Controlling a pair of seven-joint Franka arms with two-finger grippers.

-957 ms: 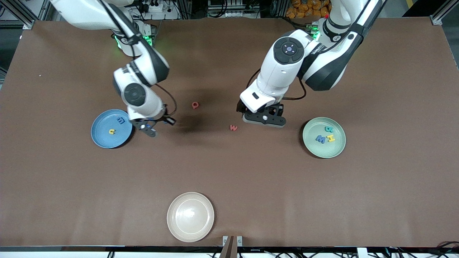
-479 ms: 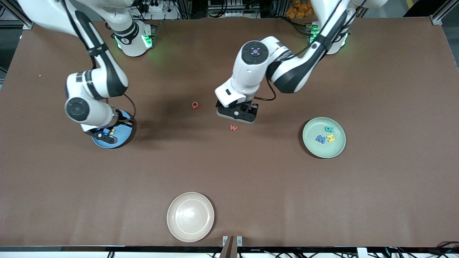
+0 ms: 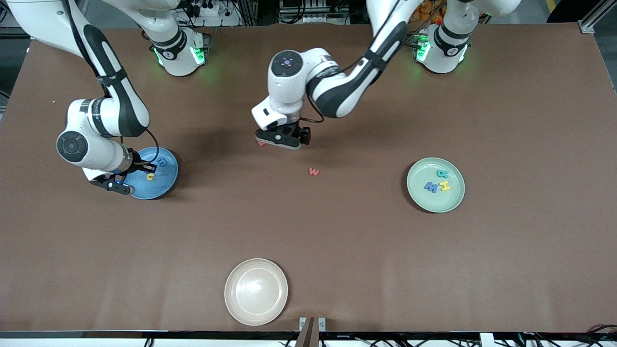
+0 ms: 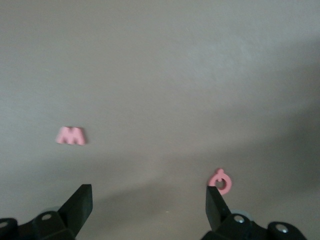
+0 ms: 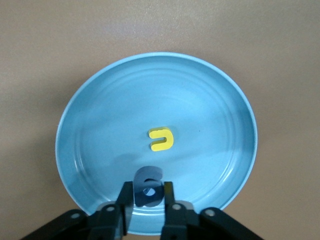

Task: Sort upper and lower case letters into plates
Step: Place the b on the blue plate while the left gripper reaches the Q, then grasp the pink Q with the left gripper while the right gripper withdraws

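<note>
Blue first, front view: sky-blue plate (image 3: pixel 166 183) near the right arm's end of the table, holding a yellow letter (image 3: pixel 151 177) and a blue letter (image 3: pixel 162 163). Right gripper (image 3: pixel 115 187) over that plate's rim; its load hidden by the wrist here. Left gripper (image 3: pixel 282 140) well above mid-table, covering most of the red ring-shaped letter (image 3: pixel 261 143). Red w (image 3: pixel 314 171) loose on the table, nearer the camera. Mint plate (image 3: pixel 419 195) near the left arm's end with three letters already in. Cream plate (image 3: pixel 256 291) by the camera-side edge, not part of the sort.

Left wrist view: left gripper (image 4: pixel 147 195) spread wide, gripping nothing. Red ring-shaped letter (image 4: pixel 220 181) just beside one fingertip (image 4: pixel 212 196), not centred in the gap; short stub pointing away from the fingers. Likely a small sideways shift needed before closing. Red w (image 4: pixel 71 135) well apart. Left arm plainly the nearer to both.

Right wrist view: right gripper (image 5: pixel 148 200) clamped on a dark blue letter (image 5: pixel 148 187), upright over the sky-blue plate (image 5: pixel 200 115), just beside the yellow letter (image 5: pixel 161 139). Which letter it is, hard to read.
</note>
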